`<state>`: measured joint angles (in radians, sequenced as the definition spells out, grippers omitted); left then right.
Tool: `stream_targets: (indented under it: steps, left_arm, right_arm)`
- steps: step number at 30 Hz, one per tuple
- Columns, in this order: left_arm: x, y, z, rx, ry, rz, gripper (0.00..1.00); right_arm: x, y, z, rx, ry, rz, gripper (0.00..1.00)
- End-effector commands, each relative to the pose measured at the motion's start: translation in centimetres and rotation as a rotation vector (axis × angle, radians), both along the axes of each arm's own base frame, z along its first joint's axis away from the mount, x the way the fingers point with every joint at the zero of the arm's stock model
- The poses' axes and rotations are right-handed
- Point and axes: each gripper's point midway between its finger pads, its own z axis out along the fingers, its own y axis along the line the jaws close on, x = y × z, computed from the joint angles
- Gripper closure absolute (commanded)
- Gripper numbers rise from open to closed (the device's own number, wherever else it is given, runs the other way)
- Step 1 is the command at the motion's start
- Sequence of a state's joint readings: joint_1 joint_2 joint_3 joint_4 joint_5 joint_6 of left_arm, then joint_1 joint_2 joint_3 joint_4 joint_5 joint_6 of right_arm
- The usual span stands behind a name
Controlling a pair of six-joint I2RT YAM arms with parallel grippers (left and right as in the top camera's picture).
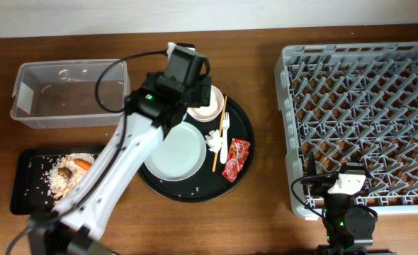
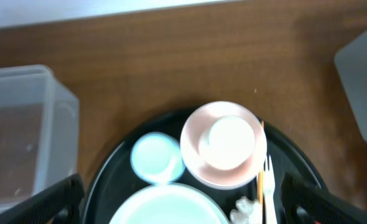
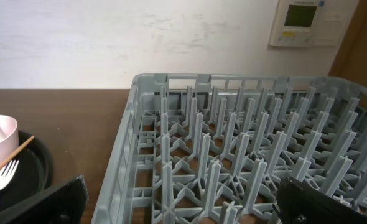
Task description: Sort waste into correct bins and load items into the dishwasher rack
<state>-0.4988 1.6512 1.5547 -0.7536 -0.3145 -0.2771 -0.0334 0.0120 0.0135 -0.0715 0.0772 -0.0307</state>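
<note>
The left pincer (image 1: pixel 186 71) hangs over the far part of the round black tray (image 1: pixel 195 193). Its 2 fingers (image 2: pixel 53 200) are spread wide with nothing between them. Directly beneath it sits the pink bowl (image 2: pixel 193 158), with the small white cup (image 2: pixel 230 138) standing inside. The light blue cup (image 2: pixel 155 157) is just beside the bowl, toward the finger at the left edge of the wrist view. The pale grey plate (image 1: pixel 175 150) lies just behind the pincer, partly under the forearm.

On the pincer's rack side, the chopsticks (image 1: pixel 219 134) and the white utensil (image 2: pixel 269 186) lie side by side, just beside the bowl. The crumpled napkin (image 1: pixel 214 142) is next to them, and the red wrapper (image 1: pixel 236 159) is farther out, near the tray's rim.

On the pincer's other side, apart from the round tray, stands the clear tub (image 1: pixel 25 99). Well apart from the pincer, near the arm's base, the shallow black tray (image 1: pixel 21 185) holds rice scraps (image 1: pixel 57 180), a carrot (image 1: pixel 83 164) and a brown lump (image 1: pixel 67 172).

The right pincer (image 1: pixel 345 185) sits low at the near edge of the rack (image 1: pixel 287 127). Its jaws are also wide apart and empty, and the rack's pegs stand straight ahead of it.
</note>
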Motion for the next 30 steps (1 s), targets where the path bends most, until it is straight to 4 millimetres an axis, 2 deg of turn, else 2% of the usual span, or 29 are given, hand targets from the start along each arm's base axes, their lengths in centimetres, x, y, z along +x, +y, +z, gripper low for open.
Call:
stream_targets:
  steps: [1,2,6,9,10,13,16,18,19,24,30]
  left_arm:
    - [-2.4,0.8,-0.5,0.008,0.093,0.003,0.01]
    - [-3.3,0.4,-1.3,-0.006,0.144,-0.026,0.01]
    - [-8.8,-4.8,-4.9,-0.208,0.410,-0.248,0.01]
    - [-10.7,-6.3,-7.3,-0.193,0.460,-0.298,0.01]
    - [-11.1,-6.9,-8.2,-0.188,0.465,-0.316,0.05]
    - [-10.9,-8.3,-10.8,-0.151,0.445,-0.337,0.08]
    - [-9.5,-8.0,-13.5,-0.044,0.404,-0.295,0.09]
    - [-9.4,-8.2,-14.8,-0.032,0.429,-0.298,0.20]
    - [-9.5,-8.2,-15.4,-0.024,0.444,-0.295,0.20]
    - [-9.1,-8.5,-18.0,-0.006,0.477,-0.288,0.20]
    - [-8.3,-8.2,-19.7,0.031,0.469,-0.269,0.21]
  right_arm:
    - [0.0,-0.2,-0.3,-0.003,0.006,-0.008,0.01]
    - [0.0,-0.2,-0.3,-0.003,0.006,-0.007,0.01]
    - [0.0,-0.2,-0.3,-0.003,0.006,-0.008,0.01]
    - [0.0,-0.2,-0.3,-0.003,0.006,-0.007,0.01]
    - [0.0,-0.2,-0.3,-0.003,0.006,-0.007,0.01]
    - [0.0,-0.2,-0.3,-0.003,0.006,-0.008,0.01]
    - [0.0,-0.2,-0.3,-0.003,0.006,-0.007,0.01]
    - [0.0,-0.2,-0.3,-0.003,0.006,-0.008,0.01]
    - [0.0,-0.2,-0.3,-0.003,0.006,-0.007,0.01]
    - [0.0,-0.2,-0.3,-0.003,0.006,-0.007,0.01]
    - [0.0,-0.2,-0.3,-0.003,0.006,-0.008,0.01]
